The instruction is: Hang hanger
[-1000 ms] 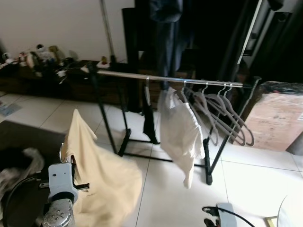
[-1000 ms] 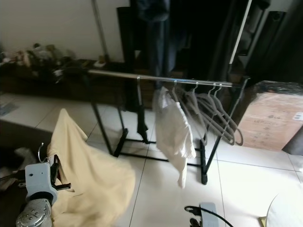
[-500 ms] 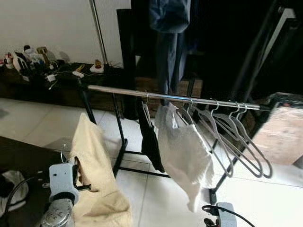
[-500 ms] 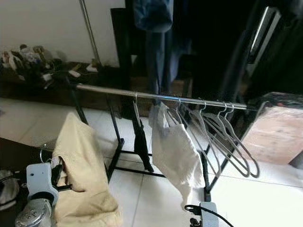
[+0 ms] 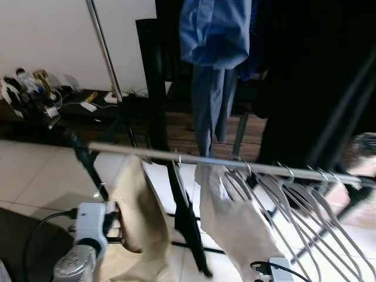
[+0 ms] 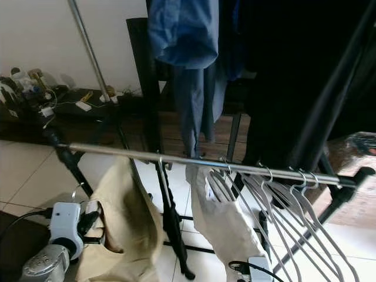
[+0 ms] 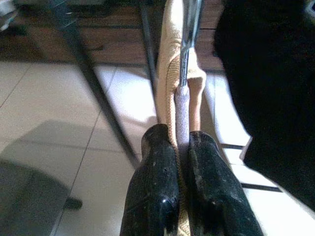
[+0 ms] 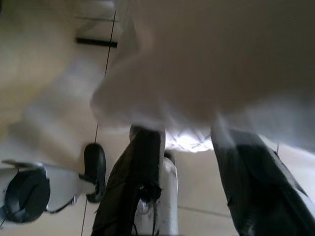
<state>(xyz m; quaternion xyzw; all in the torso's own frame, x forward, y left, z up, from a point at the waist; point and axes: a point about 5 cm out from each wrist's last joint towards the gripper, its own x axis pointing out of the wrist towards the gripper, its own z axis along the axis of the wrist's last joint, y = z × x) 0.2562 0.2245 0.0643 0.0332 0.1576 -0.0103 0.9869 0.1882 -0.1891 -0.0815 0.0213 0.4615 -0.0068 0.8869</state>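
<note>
One rail (image 6: 194, 161); about three empty hangers (image 6: 282, 200); three hung garments (image 6: 226, 220).

Clutter behind the clothes area

Hanging up high: blue shirt (image 5: 214, 35). Sitting on a low dark shelf (image 5: 88, 108) by the white wall (image 5: 53, 35): small bottles (image 5: 26, 82).

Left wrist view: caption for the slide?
Left gripper shut on grey hanger neck, cream garment draped, black rack leg behind.

No legible text, seemingly.
</note>
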